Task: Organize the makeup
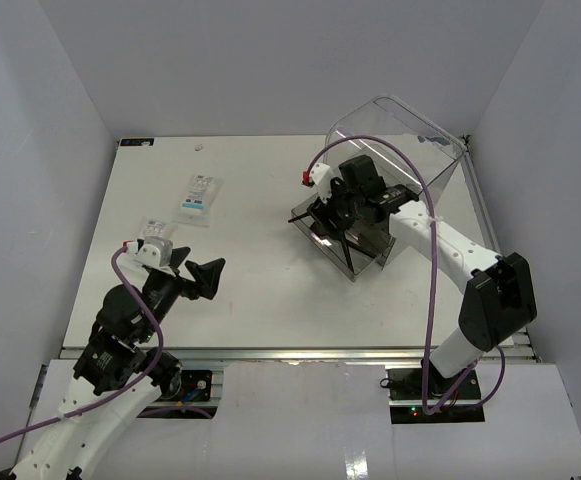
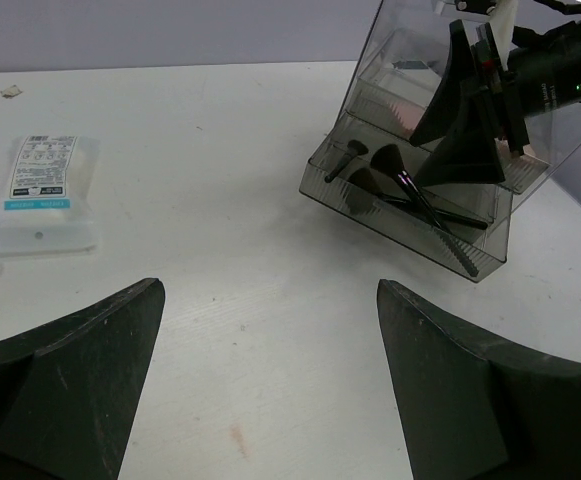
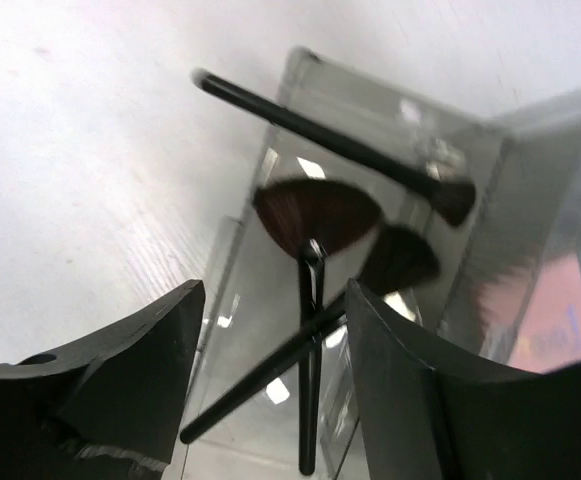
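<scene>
The black fan brush (image 3: 315,215) lies in the drawer (image 2: 370,216) at the front of the clear box (image 1: 415,130), crossed under one of two other brushes (image 3: 340,145). The right gripper (image 3: 275,300) hovers just above them, jaws spread and holding nothing. A white packet (image 2: 40,185) lies on the table (image 1: 260,290) well apart from the box, near the left gripper (image 2: 270,290), which is likewise spread and empty

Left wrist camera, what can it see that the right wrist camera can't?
Only left wrist: the packet on the table, and the open left end effector. Only right wrist: nothing new, just a closer look at the fan brush spread wide. Both: three brushes in the clear tray, with the open right end effector over them.
</scene>
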